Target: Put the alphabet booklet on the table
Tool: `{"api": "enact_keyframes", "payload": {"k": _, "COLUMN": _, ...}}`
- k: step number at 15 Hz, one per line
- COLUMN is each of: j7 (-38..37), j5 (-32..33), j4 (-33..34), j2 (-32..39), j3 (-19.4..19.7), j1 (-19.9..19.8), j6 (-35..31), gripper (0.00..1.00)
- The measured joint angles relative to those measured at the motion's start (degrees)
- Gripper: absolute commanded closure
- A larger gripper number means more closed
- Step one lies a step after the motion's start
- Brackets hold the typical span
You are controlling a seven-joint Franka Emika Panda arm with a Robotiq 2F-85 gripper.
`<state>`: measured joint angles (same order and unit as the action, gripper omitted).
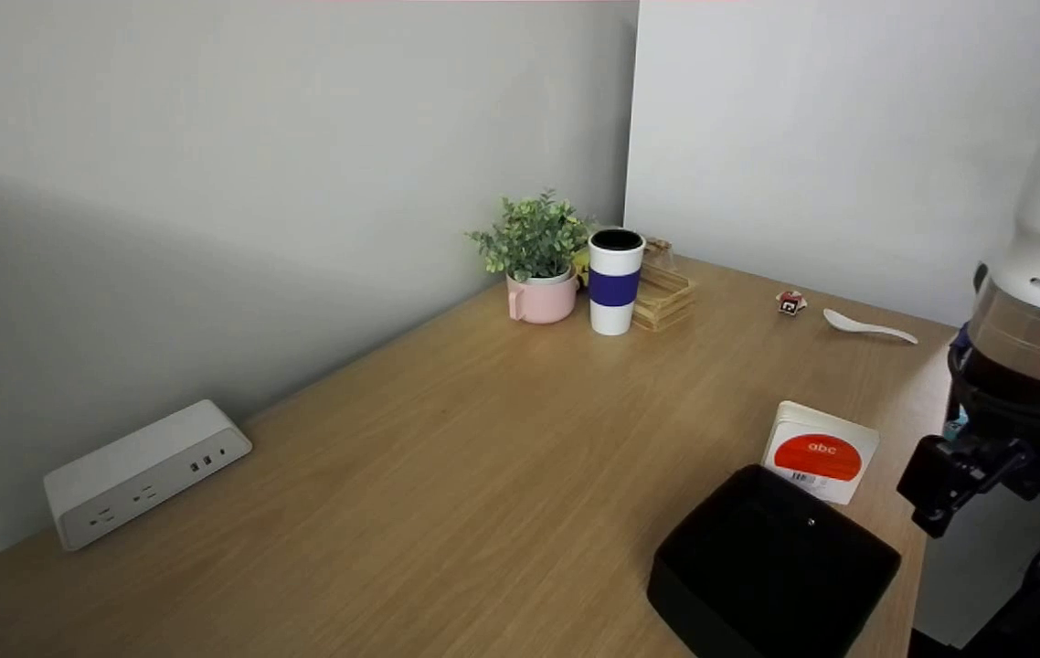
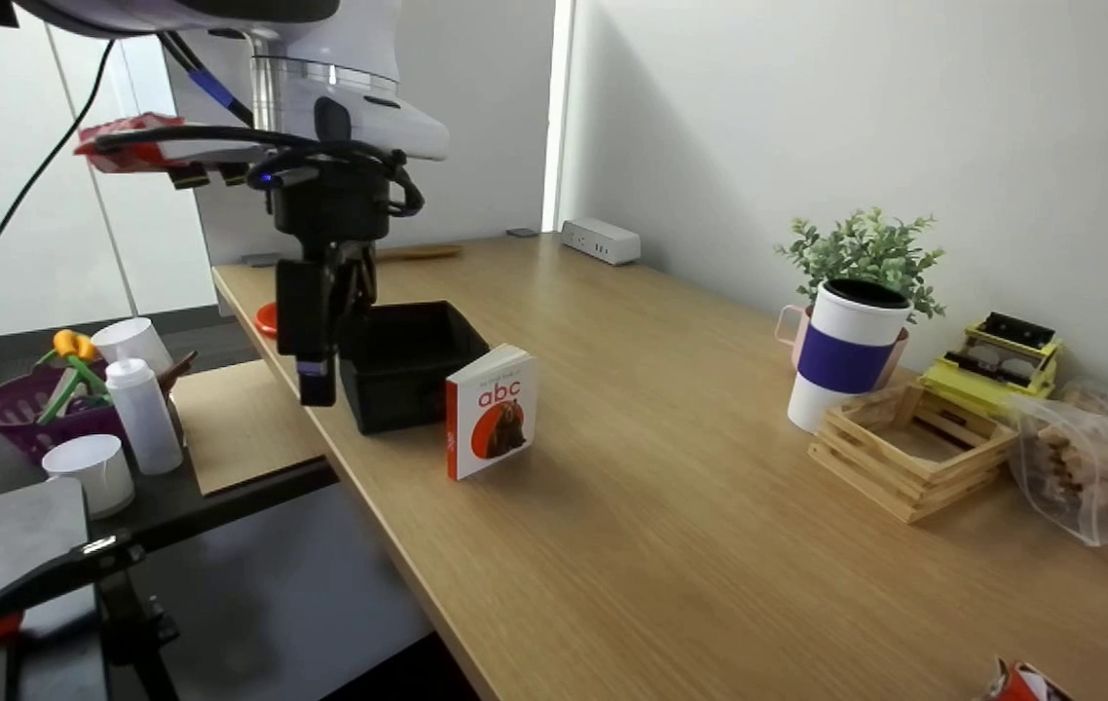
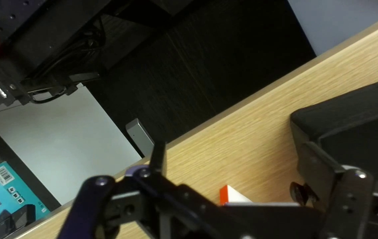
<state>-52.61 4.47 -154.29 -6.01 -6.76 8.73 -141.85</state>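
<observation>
The alphabet booklet [image 1: 820,457] stands upright on the wood-grain table [image 1: 483,457], beside the black box [image 1: 694,608]. In an exterior view its white cover with red "abc" [image 2: 493,414] faces out, its pages slightly fanned, near the box [image 2: 398,401] and table [image 2: 671,428]. I cannot tell if booklet and box touch. My gripper [image 1: 936,484] is by the table's edge; it also shows beside the box [image 2: 325,331]. In the wrist view my gripper [image 3: 240,154] has its fingers wide apart with nothing between them; only a red-and-white booklet corner [image 3: 230,195] shows, the remainder hidden by the gripper.
A white cup with a purple band [image 1: 613,291], a potted plant [image 1: 538,247] and a wooden crate [image 2: 909,448] stand near the wall. A white spoon [image 1: 867,327] and a white power outlet [image 1: 145,475] lie on the table. The table's edge [image 3: 242,107] runs near my gripper.
</observation>
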Motion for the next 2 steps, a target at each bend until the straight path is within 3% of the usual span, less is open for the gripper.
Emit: {"api": "enact_keyframes", "payload": {"k": 2, "j7": 0.0, "j5": 0.0, "j4": 0.0, "j2": 0.0, "j3": 0.0, "j1": 0.0, "j6": 0.0, "gripper": 0.0}}
